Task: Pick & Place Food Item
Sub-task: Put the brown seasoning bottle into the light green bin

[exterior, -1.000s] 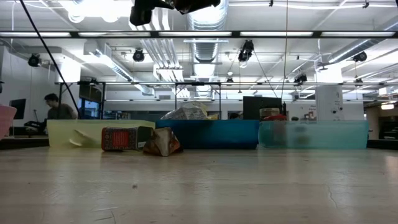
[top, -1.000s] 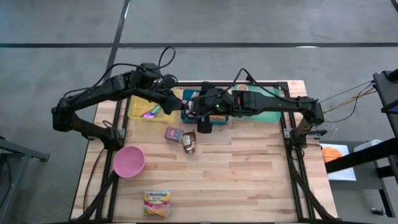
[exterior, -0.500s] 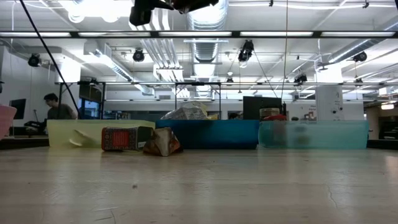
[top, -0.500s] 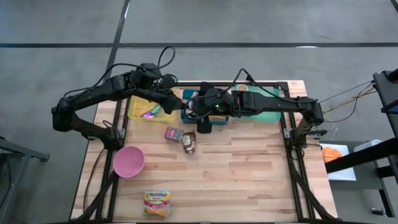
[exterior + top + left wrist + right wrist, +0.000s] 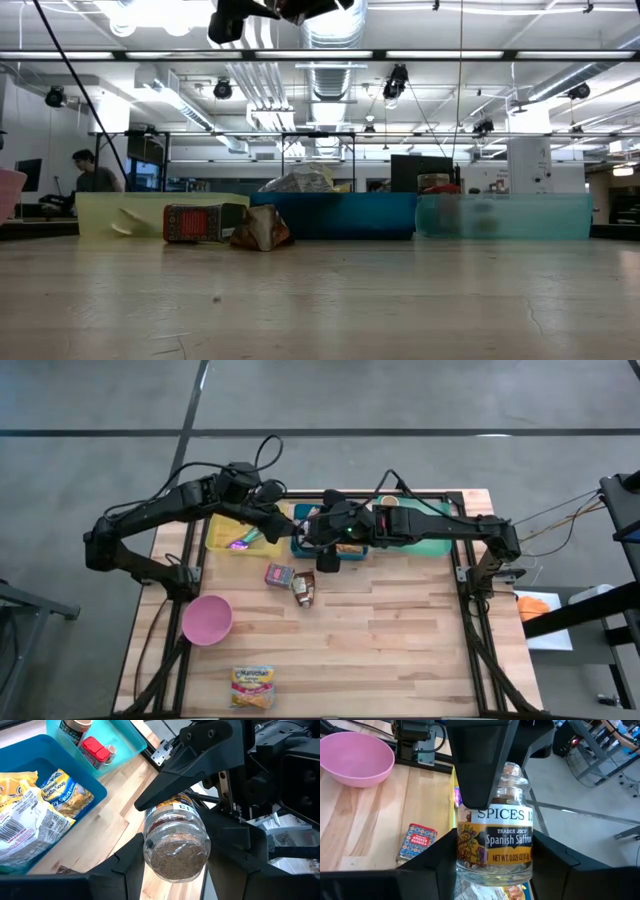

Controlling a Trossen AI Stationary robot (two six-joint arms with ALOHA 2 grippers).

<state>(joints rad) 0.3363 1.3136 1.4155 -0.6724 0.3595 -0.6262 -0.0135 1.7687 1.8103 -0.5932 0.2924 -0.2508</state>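
**benchwatcher:** Where's the food item? I can't find it from overhead.

**armnerd:** It's the saffron jar, held up in the air at 12 o'clock over the blue bin. The arms hide it from above. Both wrist cameras show it lying sideways with a pair of jaws on each end. The left jaws are half closed and clamp it near the base. The right jaws sit about as wide around the label and look pressed against the glass. I'd say it's a handover, with both holding on so the jar can't fall between grips.

**benchwatcher:** What else is on the surface?

**armnerd:** The surface is pale wood planks. A yellow bin sits at 11 o'clock and a teal tray at 1. Near the centre, a paprika tin is just beside a brown pouch. There's a pink bowl at 8 and a noodle packet at 7. The room behind looks like a workshop, with ducts and strip lights overhead. A person sits far off at 9.
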